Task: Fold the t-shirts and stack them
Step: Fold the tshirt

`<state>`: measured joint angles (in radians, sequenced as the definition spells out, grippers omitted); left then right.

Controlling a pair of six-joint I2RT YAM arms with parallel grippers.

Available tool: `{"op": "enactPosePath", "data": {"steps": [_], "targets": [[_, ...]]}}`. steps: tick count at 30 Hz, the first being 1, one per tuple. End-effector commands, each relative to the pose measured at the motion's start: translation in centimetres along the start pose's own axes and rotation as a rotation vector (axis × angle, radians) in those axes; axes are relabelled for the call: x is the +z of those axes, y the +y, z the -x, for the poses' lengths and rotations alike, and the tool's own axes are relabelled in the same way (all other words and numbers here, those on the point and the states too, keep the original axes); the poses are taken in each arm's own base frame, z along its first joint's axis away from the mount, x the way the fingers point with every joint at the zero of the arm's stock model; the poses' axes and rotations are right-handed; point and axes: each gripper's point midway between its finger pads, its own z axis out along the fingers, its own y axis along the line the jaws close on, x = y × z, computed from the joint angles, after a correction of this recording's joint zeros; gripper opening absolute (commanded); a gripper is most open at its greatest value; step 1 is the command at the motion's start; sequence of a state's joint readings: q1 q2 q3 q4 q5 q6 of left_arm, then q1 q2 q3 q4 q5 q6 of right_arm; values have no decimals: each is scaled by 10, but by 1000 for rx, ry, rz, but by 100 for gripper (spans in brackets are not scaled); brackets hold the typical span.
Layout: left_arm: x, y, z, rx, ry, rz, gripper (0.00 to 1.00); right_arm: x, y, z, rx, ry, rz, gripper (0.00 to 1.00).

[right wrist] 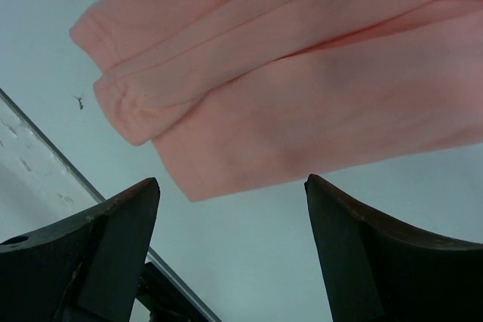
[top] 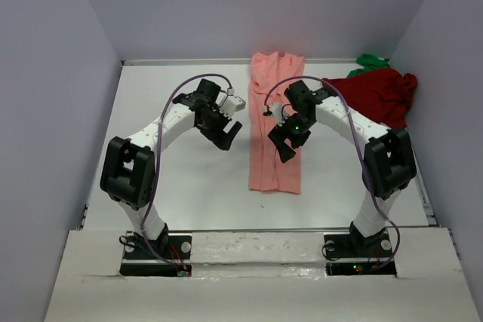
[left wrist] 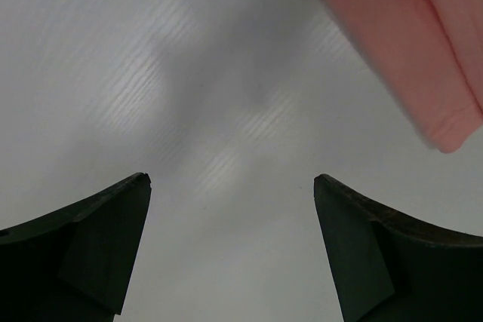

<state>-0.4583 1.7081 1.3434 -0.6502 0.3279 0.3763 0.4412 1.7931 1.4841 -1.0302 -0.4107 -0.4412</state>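
Observation:
A salmon-pink t-shirt lies folded into a long narrow strip down the middle of the table; its layered near corner fills the top of the right wrist view and its edge crosses the upper right of the left wrist view. My right gripper hovers open over the strip's right side, nothing between its fingers. Just left of the strip, my left gripper stands open above bare table. A dark red t-shirt lies crumpled at the back right, with a bright green one peeking out behind it.
Grey walls close in the white table on the left, back and right. A metal rail marks the table's near edge, with a white board in front where both arm bases are bolted.

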Motion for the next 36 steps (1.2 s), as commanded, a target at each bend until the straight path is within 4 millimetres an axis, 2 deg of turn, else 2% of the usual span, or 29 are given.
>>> {"op": "enactPosePath", "data": {"steps": [1,2,3,4,5,7,8,9,11,20,25,29,35,36], "targets": [[-27,52,10,-91,-125,202,99,11,22,-1,-85,47,-20,83],[-42,70,6,-139,-150,257,99,18,32,-1,-112,65,-17,83],[-49,79,4,-159,-171,282,99,21,35,-1,-121,75,-13,83],[-57,91,-6,-202,-180,301,99,25,39,1,-132,80,-9,82],[-68,95,-7,-211,-205,320,99,29,48,2,-159,93,0,81],[-74,103,-16,-239,-214,345,99,32,56,4,-187,109,1,80],[-83,111,-22,-261,-225,375,99,31,60,8,-205,109,0,79],[-87,114,-24,-278,-231,386,99,34,70,8,-226,127,13,78],[-98,121,-31,-303,-246,414,99,35,74,12,-248,139,5,75],[-130,128,-40,-344,-324,471,99,47,84,4,-263,197,13,57],[-131,124,-45,-341,-352,478,99,56,88,-3,-273,244,14,49],[-135,123,-47,-338,-365,493,99,65,94,-7,-291,275,19,49],[-142,122,-48,-340,-386,504,99,78,108,-10,-330,313,29,55],[-141,122,-49,-341,-386,504,99,81,110,-10,-338,324,28,58]]}}
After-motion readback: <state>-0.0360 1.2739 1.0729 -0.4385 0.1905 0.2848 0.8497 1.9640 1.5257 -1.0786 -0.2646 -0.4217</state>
